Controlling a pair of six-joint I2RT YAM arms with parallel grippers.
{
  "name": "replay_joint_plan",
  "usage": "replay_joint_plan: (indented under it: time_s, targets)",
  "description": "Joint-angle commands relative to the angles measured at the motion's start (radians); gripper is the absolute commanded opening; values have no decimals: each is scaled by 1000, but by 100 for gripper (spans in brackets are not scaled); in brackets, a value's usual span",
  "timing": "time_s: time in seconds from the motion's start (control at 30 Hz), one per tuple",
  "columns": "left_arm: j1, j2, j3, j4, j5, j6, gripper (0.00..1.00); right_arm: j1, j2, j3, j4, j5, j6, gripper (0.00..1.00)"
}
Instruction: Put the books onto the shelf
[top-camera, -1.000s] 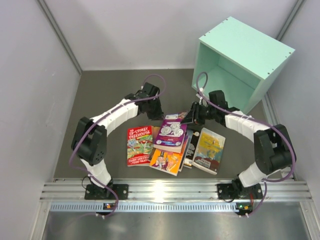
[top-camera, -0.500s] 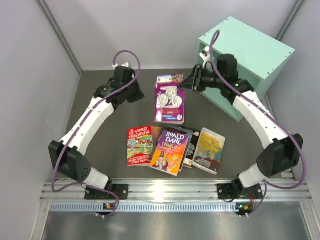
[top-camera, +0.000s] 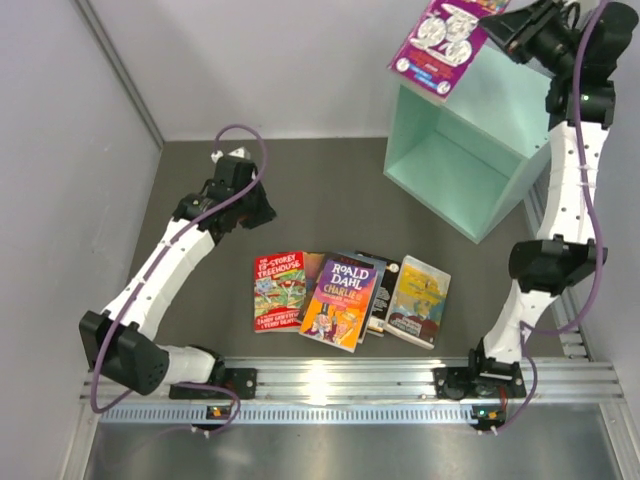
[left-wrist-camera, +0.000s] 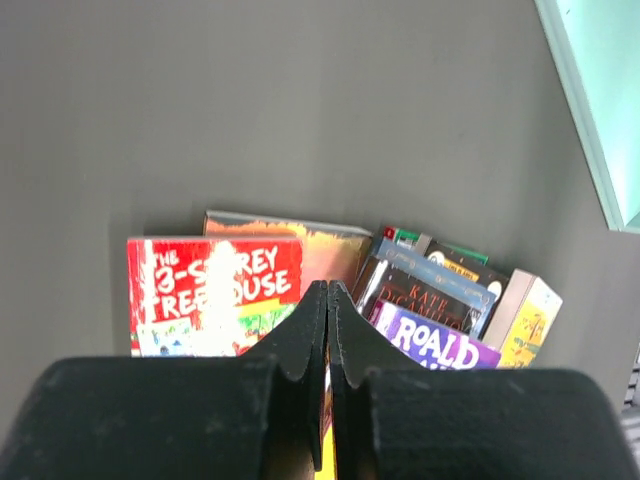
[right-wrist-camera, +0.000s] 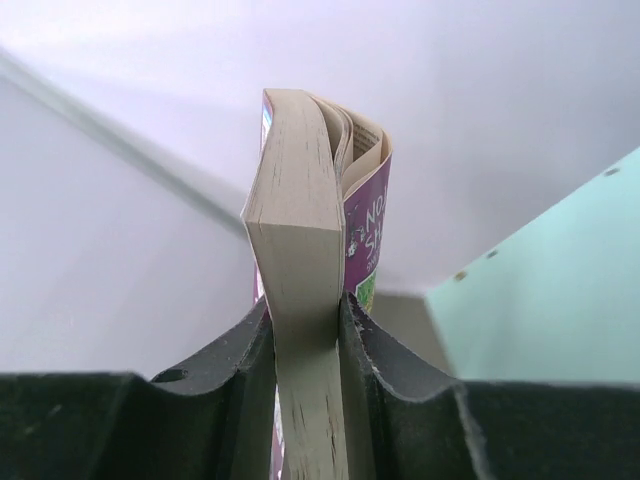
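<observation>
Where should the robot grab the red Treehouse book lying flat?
Probably its long left edge, coming from the left. The red book lies flat at the left end of the row, so only bare table is beside that edge; its right edge is against another book.

books (top-camera: 345, 298) before shelf (top-camera: 510, 100), one book (top-camera: 440, 38) above it

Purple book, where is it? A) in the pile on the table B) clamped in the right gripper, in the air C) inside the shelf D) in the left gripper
B: the right gripper pinches the purple book, raised near the top of the mint-green shelf.
</observation>
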Motion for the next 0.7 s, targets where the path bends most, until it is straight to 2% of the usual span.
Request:
replay_joint_plan:
  time_s: [0.0,0.13,0.53,0.57,0.6,0.63,0.67]
  targets:
    - [-2,-57,-40,1,32,-24,3,-76,104,97,204,-4,244,0]
    - [-2,-110,-77,-4,34,-36,2,-133,215,148,253,10,305,0]
    - [-2,-134,-106,-30,41,-30,1,-132,313,137,216,139,233,0]
    - [-2,-131,-104,-32,41,-29,1,-132,322,138,216,134,230,4]
    - [-2,-130,-103,-33,41,-30,1,-130,336,137,213,133,226,11]
    - [-2,-130,-104,-32,41,-30,1,-129,341,134,205,131,215,33]
    - [-2,-130,-104,-33,43,-30,1,-127,345,132,202,128,209,45]
